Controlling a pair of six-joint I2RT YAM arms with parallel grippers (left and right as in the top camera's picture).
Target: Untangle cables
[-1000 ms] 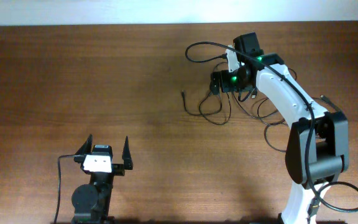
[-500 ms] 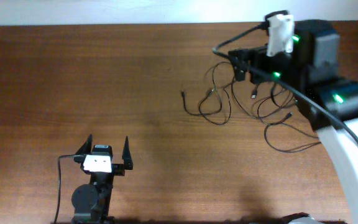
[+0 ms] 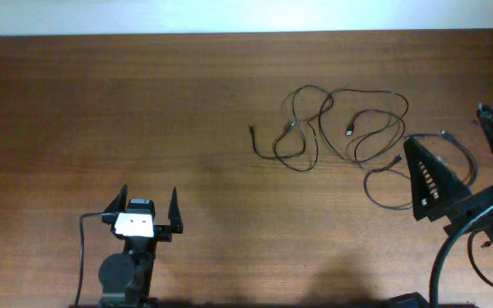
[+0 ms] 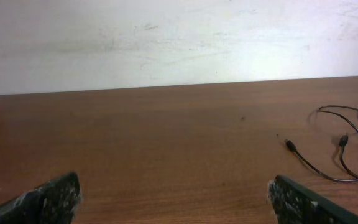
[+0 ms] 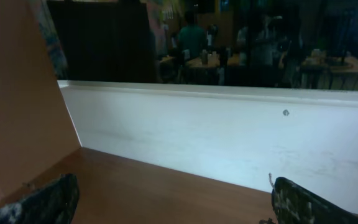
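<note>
- You have the left gripper (image 3: 150, 195) low over the table (image 3: 144, 103), well apart from the cables (image 3: 350, 131), to their left and on the side of the arm bases. Its two fingers stand wide apart, and nothing is between them.
- Its wrist camera looks flat over the wood toward a white wall (image 4: 166, 43). The left part of the cables shows at the right edge of that view, with two small plugs lying on the wood.
- The right gripper (image 3: 443, 122) is at the right side of the cables. It looks very big in the overhead view, so it is raised high above the wood. Its jaws are wide too, and it holds nothing.
- One right finger (image 3: 430, 184) hides part of the right loops of the cables from the overhead camera.
- The right wrist camera points level, over the wood to a white wall and a dark room behind it.
- The cables lie on the wood as one loose tangle of thin black loops that cross each other in many places. One free plug end (image 3: 252, 130) sticks out at their left side.
- The thick arm cable (image 3: 452, 248) of the right arm curves near the right loops of the cables, on the side of the arm bases.
</note>
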